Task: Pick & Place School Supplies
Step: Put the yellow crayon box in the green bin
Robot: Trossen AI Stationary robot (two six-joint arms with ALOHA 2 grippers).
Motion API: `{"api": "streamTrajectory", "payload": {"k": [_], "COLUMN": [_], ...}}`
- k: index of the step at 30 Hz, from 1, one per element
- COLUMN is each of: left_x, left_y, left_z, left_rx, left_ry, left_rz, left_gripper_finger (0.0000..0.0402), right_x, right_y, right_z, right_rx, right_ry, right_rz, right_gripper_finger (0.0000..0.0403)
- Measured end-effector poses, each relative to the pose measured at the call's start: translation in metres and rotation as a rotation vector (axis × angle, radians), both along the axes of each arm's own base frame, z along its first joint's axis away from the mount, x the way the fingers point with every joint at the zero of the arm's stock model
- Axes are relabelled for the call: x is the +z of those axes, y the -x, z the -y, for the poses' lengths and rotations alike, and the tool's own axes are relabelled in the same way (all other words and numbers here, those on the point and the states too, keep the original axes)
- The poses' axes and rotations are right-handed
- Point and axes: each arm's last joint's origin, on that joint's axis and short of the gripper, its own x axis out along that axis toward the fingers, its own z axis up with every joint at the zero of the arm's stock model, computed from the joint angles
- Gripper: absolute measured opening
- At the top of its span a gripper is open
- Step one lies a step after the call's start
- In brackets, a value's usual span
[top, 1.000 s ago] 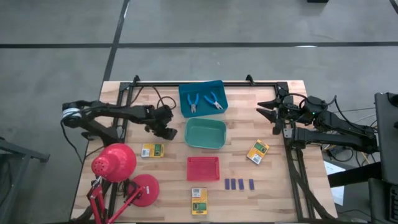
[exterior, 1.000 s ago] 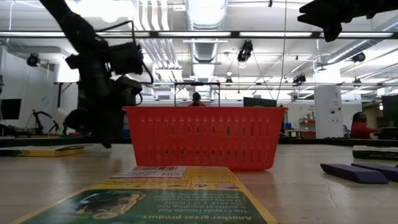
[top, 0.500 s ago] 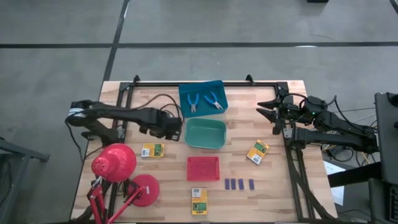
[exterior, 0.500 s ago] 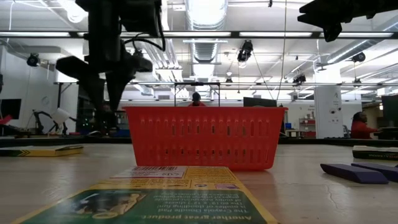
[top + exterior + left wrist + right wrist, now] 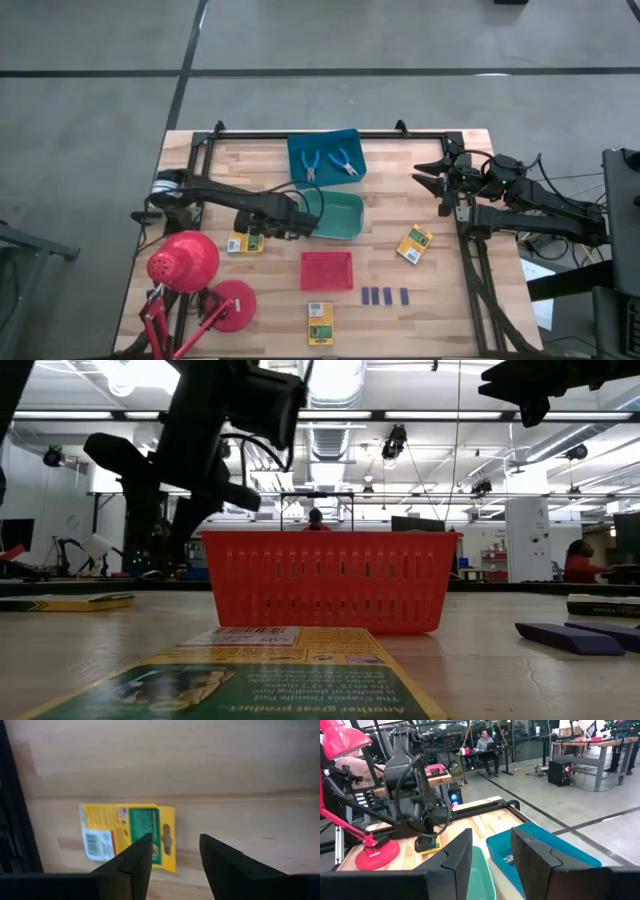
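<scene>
My left gripper [image 5: 272,230] [image 5: 175,845] is open and hovers over the table by the green tray's left side. Its fingers stand above the end of a flat yellow-and-green box [image 5: 243,242] [image 5: 127,836] lying on the wood, touching nothing. My right gripper [image 5: 432,181] [image 5: 491,851] waits open at the table's far right. Two blue-handled scissor tools [image 5: 327,163] lie in the blue tray. A second box [image 5: 414,243] lies right of centre, a third [image 5: 320,322] [image 5: 290,680] at the near edge. Several dark blue blocks [image 5: 385,295] [image 5: 570,637] lie in a row.
The blue tray [image 5: 300,175] sits at the far middle, the green tray [image 5: 350,225] before it and the red tray [image 5: 327,285] [image 5: 330,580] nearer still. A red desk lamp [image 5: 185,262] stands at the near left corner. People sit in the room beyond.
My left gripper has moved from beyond the left-hand box toward the table's right and near edge, the arm stretching out until the gripper is beside the green tray and over that box. The box has stayed where it was.
</scene>
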Motion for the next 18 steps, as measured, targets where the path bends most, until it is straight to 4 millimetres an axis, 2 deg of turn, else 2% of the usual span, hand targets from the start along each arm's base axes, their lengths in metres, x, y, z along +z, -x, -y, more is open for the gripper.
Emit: {"api": "streamTrajectory", "payload": {"k": [6,12,18], "left_x": [-0.012,-0.022,-0.024], "left_y": [-0.016,-0.017,-0.014], "left_z": [0.003,0.009,0.012], "left_rx": [0.025,0.04,0.026], "left_ry": [0.053,0.111,0.098], "left_rz": [-0.049,-0.097,-0.139], "left_gripper_finger": [0.0168,0.0168,0.0168], "right_x": [0.0,0.0,0.0], "right_y": [0.0,0.0,0.0], "right_z": [0.0,0.0,0.0], "right_rx": [0.0,0.0,0.0], "right_ry": [0.0,0.0,0.0], "right_rz": [0.0,0.0,0.0], "right_gripper_finger": [0.0128,0.0128,0.0128]}}
